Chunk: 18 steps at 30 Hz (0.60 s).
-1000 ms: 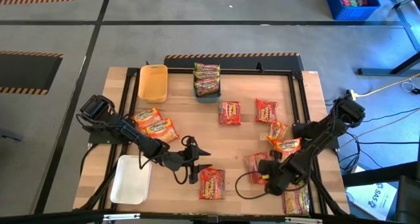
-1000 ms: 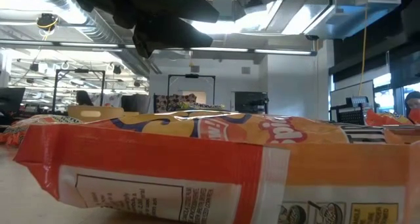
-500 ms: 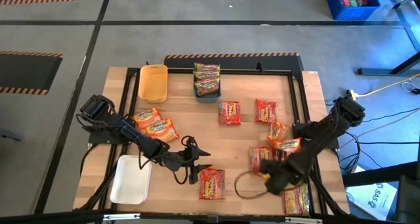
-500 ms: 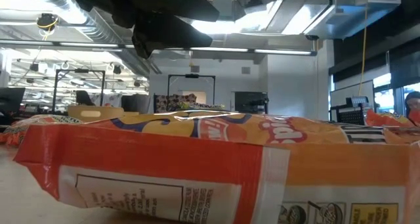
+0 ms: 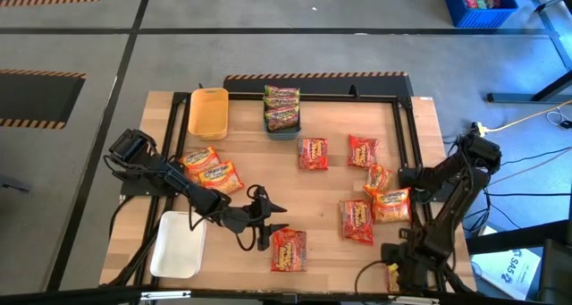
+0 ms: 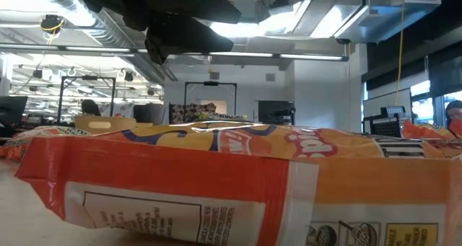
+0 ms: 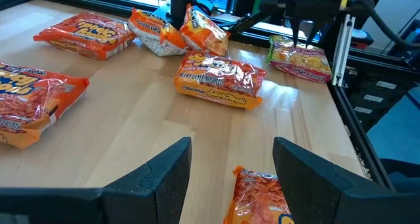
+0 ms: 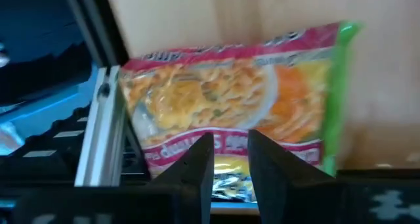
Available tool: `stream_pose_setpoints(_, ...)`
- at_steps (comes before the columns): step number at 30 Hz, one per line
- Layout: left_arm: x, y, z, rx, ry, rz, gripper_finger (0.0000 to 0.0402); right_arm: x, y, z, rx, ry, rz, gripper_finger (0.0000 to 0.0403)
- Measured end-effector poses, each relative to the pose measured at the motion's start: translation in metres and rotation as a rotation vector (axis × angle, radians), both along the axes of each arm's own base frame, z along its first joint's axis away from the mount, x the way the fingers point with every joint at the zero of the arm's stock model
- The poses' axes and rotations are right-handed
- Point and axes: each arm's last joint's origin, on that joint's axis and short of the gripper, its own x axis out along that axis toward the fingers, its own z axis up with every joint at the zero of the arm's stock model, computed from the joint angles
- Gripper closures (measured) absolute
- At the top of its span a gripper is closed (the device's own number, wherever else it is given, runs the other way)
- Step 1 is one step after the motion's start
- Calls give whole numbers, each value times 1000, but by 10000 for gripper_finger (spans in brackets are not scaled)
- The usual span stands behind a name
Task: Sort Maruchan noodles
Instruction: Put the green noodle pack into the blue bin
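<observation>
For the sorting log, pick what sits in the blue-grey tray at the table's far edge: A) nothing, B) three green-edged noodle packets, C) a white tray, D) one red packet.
B: in the high view the blue-grey tray beside the yellow tray holds three green-edged noodle packets, one behind the other.

bright even overhead light, soft shadows, right wrist view blurred

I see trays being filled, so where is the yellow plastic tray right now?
From above, the yellow plastic tray sits at the table's far edge on the left, beside the blue-grey tray holding green-edged noodle packets.
</observation>
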Motion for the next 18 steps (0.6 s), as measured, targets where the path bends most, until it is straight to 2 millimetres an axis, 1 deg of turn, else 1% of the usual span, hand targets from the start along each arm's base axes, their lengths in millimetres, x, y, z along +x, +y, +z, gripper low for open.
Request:
stream_pose_setpoints(3,0,0,0,0,0,0,193,-4,2,-6,12,-9,0,324)
stream_pose_setpoints(6,0,0,0,0,0,0,193,-2,3,-13,-4,-27,-5,324)
stream_pose_setpoints(11,0,1,0,0,0,3,193,2,8,-23,5,-93,38,324)
stream_pose_setpoints(15,0,1,0,-1,-1,3,193,10,6,-26,-20,-148,35,324)
stream_pose_setpoints(18,0,1,0,-1,-1,3,193,25,4,-25,-12,-253,27,324)
